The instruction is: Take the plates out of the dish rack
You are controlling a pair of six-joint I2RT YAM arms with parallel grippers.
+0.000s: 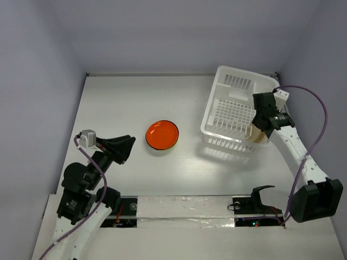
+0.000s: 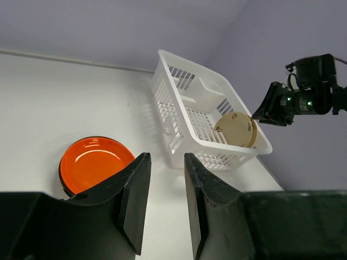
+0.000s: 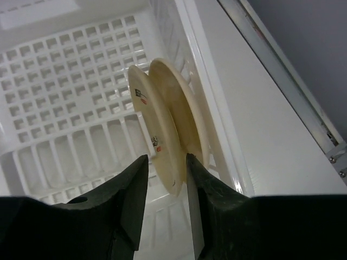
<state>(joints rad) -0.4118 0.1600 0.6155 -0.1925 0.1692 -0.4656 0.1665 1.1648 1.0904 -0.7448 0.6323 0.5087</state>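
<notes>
The white dish rack (image 1: 238, 73) stands at the back right, and also shows in the left wrist view (image 2: 169, 116). Two cream plates (image 1: 258, 135) stand on edge against its near right wall. In the right wrist view the front cream plate (image 3: 157, 135) has dark marks, with the second cream plate (image 3: 181, 108) behind it. My right gripper (image 3: 166, 158) is open, its jaws straddling the front plate's lower rim. An orange-red plate (image 1: 162, 135) lies flat on the table. My left gripper (image 1: 129, 149) is open and empty, just left of it (image 2: 93, 162).
The white table (image 1: 124, 103) is boxed in by pale walls at the back and on both sides. A silver taped strip (image 1: 184, 208) runs along the near edge between the arm bases. The right arm's purple cable (image 1: 320, 108) loops beside the rack.
</notes>
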